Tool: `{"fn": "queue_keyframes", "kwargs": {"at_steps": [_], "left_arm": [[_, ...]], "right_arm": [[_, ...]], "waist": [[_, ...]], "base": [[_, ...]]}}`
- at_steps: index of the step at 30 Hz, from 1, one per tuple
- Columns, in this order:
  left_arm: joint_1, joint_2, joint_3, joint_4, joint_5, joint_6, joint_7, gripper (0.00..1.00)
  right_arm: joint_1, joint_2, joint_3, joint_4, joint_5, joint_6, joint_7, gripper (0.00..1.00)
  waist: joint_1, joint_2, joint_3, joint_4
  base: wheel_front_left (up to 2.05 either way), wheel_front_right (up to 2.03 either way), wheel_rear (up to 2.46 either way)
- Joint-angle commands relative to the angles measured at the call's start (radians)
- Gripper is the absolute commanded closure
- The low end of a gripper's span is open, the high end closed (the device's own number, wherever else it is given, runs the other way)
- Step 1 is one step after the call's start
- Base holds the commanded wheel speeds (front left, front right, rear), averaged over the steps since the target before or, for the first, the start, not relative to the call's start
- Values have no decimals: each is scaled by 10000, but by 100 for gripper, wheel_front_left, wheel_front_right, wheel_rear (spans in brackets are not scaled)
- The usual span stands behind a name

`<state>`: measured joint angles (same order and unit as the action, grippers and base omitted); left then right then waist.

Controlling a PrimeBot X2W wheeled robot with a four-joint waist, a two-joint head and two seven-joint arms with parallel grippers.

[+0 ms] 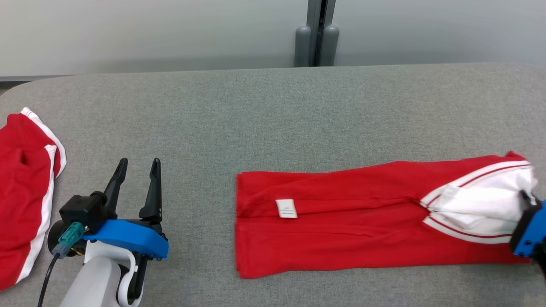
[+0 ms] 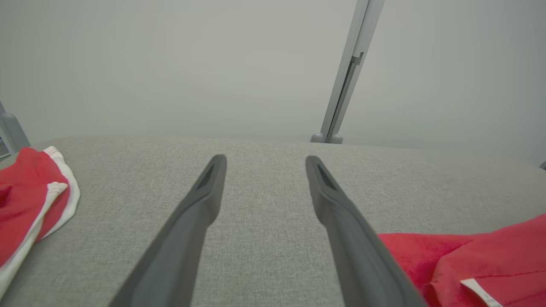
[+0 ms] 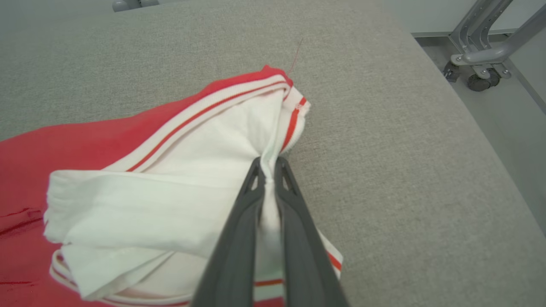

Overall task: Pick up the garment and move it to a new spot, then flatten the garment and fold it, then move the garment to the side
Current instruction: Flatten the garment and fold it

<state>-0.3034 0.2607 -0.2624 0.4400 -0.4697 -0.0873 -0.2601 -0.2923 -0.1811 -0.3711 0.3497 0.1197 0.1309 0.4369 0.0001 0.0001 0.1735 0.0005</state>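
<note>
The garment [image 1: 341, 221] is red with a white striped end and lies folded into a long strip on the grey table [image 1: 273, 106], right of centre. Its red edge [image 2: 477, 264] shows at the lower right of the left wrist view. My right gripper [image 3: 268, 164] is shut on the white fabric [image 3: 170, 200] at the strip's right end, the cloth pinched between the two dark fingers. In the head view its blue mount [image 1: 529, 232] sits at the far right edge. My left gripper [image 1: 137, 164] hovers over bare table left of the garment, open and empty, as its wrist view [image 2: 264, 160] confirms.
A second red garment with white trim [image 1: 25, 192] lies bunched at the table's left edge, also at the left [image 2: 30, 200] of the left wrist view. A metal post [image 1: 318, 34] stands behind the table. Wheeled frame legs [image 3: 482, 51] stand on the floor beyond the right edge.
</note>
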Motion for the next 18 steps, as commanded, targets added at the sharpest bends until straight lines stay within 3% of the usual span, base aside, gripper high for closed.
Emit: {"fn": "queue_keyframes", "kwargs": {"at_steps": [1, 9, 13, 18], "left_arm": [[145, 13, 45, -53, -27, 60, -54, 0], [289, 5, -41, -186, -37, 92, -51, 0], [349, 17, -102, -220, -63, 105, -9, 0], [415, 191, -57, -312, -106, 135, 36, 0]], "right_arm": [[153, -198, -146, -206, -105, -3, -24, 100], [473, -495, -12, -1332, -417, -3, -106, 100], [578, -234, 922, -1929, -192, -1, 201, 100], [425, 155, 2968, -2523, 169, -1, 529, 100]], "waist": [[-1, -1, -45, -34], [-1, -1, -181, -13], [-1, -1, -248, 53], [-1, -1, -213, -34]], "base": [[0, 0, 0], [0, 0, 0], [0, 0, 0], [0, 0, 0]]}}
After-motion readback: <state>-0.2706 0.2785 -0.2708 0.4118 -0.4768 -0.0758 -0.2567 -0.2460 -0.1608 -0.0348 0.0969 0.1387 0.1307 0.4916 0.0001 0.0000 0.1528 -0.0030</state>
